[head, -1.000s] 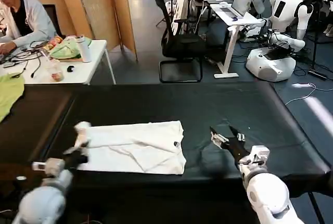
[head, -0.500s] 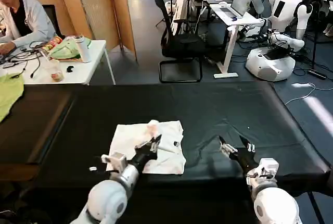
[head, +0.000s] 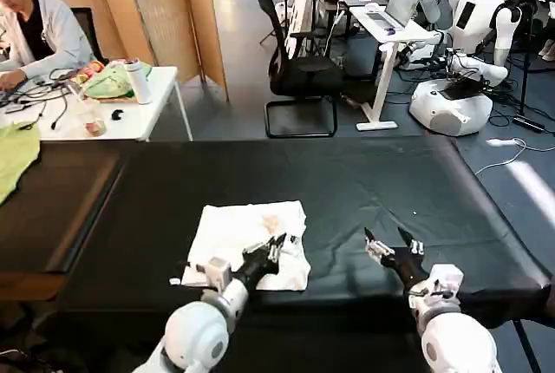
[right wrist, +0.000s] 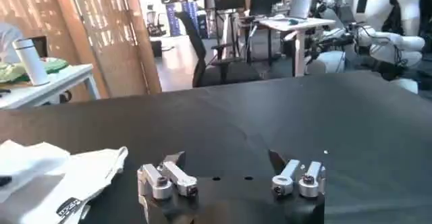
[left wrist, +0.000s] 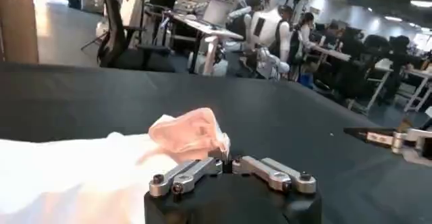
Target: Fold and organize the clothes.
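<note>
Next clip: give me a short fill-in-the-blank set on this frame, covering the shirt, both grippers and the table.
1. The white T-shirt lies folded on a table covered in ____ cloth.
2. The left gripper is shut on the ____.
3. The right gripper hovers beside the shirt with its fingers ____.
4. The cloth at the table's left edge is lime-____.

Missing words: black; T-shirt; open; green

Lime-green cloth (head: 16, 158) at black table's (head: 364, 182) far left edge
</note>
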